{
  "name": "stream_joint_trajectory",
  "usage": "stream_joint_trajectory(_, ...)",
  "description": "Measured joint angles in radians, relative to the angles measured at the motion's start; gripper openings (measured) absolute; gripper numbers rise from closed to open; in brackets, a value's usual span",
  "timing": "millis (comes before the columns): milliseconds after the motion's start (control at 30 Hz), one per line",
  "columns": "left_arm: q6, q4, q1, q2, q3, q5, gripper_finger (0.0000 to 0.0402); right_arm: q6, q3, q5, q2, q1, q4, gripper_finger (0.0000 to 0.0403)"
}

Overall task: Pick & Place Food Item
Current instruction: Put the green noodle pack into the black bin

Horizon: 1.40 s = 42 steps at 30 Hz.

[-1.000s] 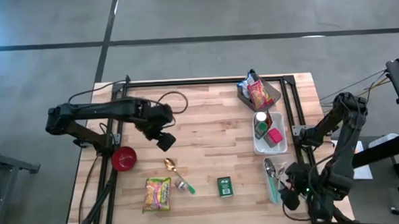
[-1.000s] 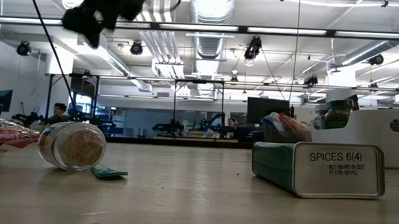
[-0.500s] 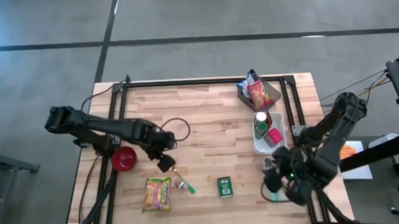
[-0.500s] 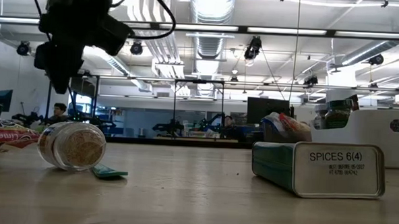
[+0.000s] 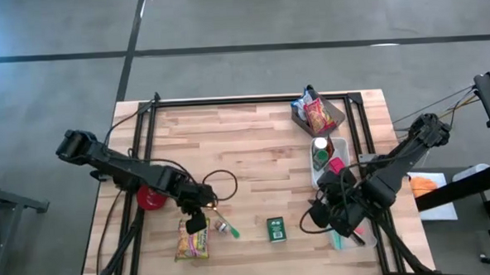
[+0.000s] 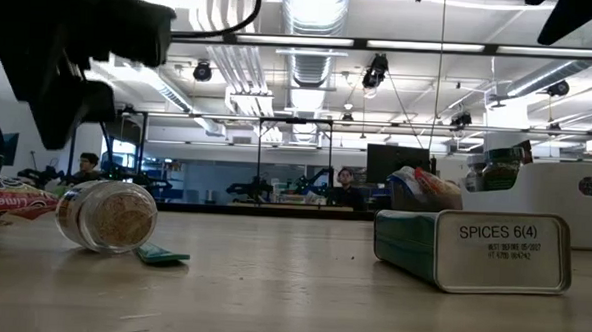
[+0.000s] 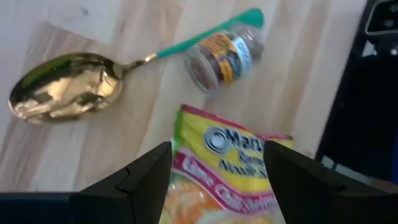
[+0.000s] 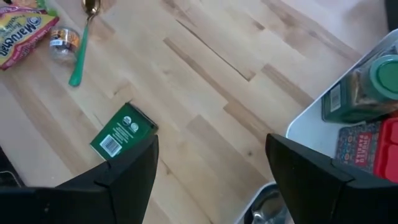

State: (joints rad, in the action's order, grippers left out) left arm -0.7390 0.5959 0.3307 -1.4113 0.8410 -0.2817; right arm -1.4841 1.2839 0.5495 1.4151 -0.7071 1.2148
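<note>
Left gripper (image 5: 197, 225) hovers over the top end of the yellow noodle packet (image 5: 192, 239) near the counter's (image 5: 253, 137) front edge, left of centre; fingers spread apart, holding nothing. Gold spoon (image 5: 216, 211) with green handle and small spice jar (image 5: 222, 228) lie just right of the packet. Green spice tin (image 5: 275, 229) lies flat further right, front edge. Right gripper (image 5: 319, 218) hangs right of the tin, beside the white tray (image 5: 324, 182); fingers apart, empty.
</note>
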Motion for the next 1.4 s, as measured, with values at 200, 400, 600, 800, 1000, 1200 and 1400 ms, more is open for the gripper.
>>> stream_joint_trajectory(200, -0.112, -0.145, -0.006, -0.001, -0.125, -0.026, 0.0255, 0.0, 0.007, -0.005, 0.0, 0.005, -0.002, 0.0293)
stream_joint_trajectory(400, -0.186, -0.193, -0.006, -0.001, -0.18, -0.017, 0.0255, -0.005, 0.018, -0.008, 0.0, 0.005, -0.002, 0.0293)
stream_joint_trajectory(600, -0.197, -0.283, -0.004, -0.002, -0.196, 0.034, 0.0255, -0.006, 0.018, -0.008, 0.0, 0.005, -0.005, 0.0293)
stream_joint_trajectory(800, -0.195, -0.322, -0.002, -0.051, -0.196, 0.028, 0.0255, -0.005, 0.018, -0.008, 0.0, 0.005, -0.007, 0.0293)
stream_joint_trajectory(1000, -0.19, -0.37, 0.004, -0.086, -0.197, -0.004, 0.0255, 0.0, 0.018, -0.008, 0.0, 0.005, -0.009, 0.0293)
stream_joint_trajectory(1200, -0.148, -0.374, 0.031, -0.111, -0.197, -0.007, 0.0229, 0.012, 0.018, -0.008, 0.0, 0.005, -0.008, 0.0293)
stream_joint_trajectory(1400, -0.151, -0.388, 0.033, -0.125, -0.197, -0.007, 0.0144, 0.021, 0.018, -0.008, 0.0, 0.005, -0.008, 0.0293)
